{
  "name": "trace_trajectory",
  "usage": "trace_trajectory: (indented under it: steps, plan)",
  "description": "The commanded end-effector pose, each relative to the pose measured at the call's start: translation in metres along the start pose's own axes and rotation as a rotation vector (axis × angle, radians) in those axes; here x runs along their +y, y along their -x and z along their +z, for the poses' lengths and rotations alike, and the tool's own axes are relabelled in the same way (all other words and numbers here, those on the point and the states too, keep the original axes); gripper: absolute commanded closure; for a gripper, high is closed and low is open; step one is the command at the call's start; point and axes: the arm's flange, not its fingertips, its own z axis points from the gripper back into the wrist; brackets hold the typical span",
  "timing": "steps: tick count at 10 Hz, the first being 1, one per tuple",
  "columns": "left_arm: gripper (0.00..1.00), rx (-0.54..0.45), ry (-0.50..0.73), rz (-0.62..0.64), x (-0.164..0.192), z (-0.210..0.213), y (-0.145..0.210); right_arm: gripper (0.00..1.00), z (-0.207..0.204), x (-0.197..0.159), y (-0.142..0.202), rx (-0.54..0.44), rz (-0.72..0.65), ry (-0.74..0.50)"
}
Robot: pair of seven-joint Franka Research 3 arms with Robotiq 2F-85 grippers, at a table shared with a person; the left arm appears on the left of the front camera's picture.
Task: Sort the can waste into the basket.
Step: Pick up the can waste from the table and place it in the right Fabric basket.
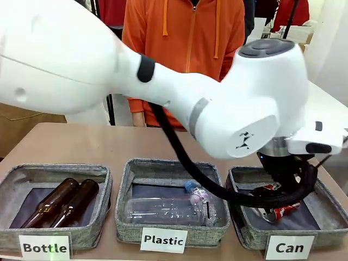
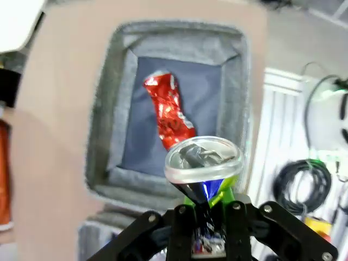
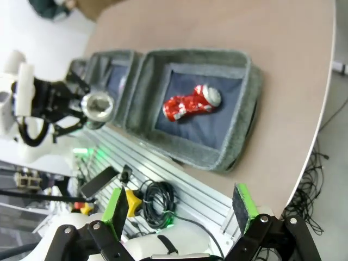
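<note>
My left gripper (image 2: 206,202) is shut on a crushed dark can (image 2: 204,160); its silver end faces the left wrist camera. It hangs over the grey felt basket (image 2: 109,136) labelled "Can" (image 1: 289,248). A crushed red can (image 2: 168,111) lies on the basket's dark bottom, below and apart from the held one. In the front view the left arm reaches across to the right, its gripper (image 1: 283,182) above the basket (image 1: 326,201), where the red can (image 1: 285,211) partly shows. My right gripper (image 3: 179,212) is open and holds nothing, high up, off to the side of the basket (image 3: 239,109) and the red can (image 3: 190,103).
A "Bottle" bin (image 1: 54,174) at the left holds two brown glass bottles (image 1: 65,201). The "Plastic" bin (image 1: 171,166) in the middle holds clear plastic bottles (image 1: 168,209). A person in an orange hoodie (image 1: 185,49) stands at the far side. A black cable (image 1: 185,157) hangs from the left arm.
</note>
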Motion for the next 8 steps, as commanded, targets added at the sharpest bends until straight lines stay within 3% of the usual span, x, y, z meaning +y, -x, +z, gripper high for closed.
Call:
trace_trajectory:
  steps: [1, 6, 8]
  plan:
    - [0.81, 0.013, -0.069, -0.064, -0.006, -0.014, -0.031, 0.01, 0.003, 0.002, -0.002, 0.002, -0.008, 0.005]
    - [0.81, 0.021, -0.148, -0.108, -0.017, -0.038, -0.062, 0.01, 0.003, 0.002, -0.002, 0.002, -0.008, 0.005]
    - [0.23, 0.021, -0.198, -0.105, -0.015, -0.046, -0.062, 0.01, 0.003, 0.002, -0.002, 0.002, -0.008, 0.005]
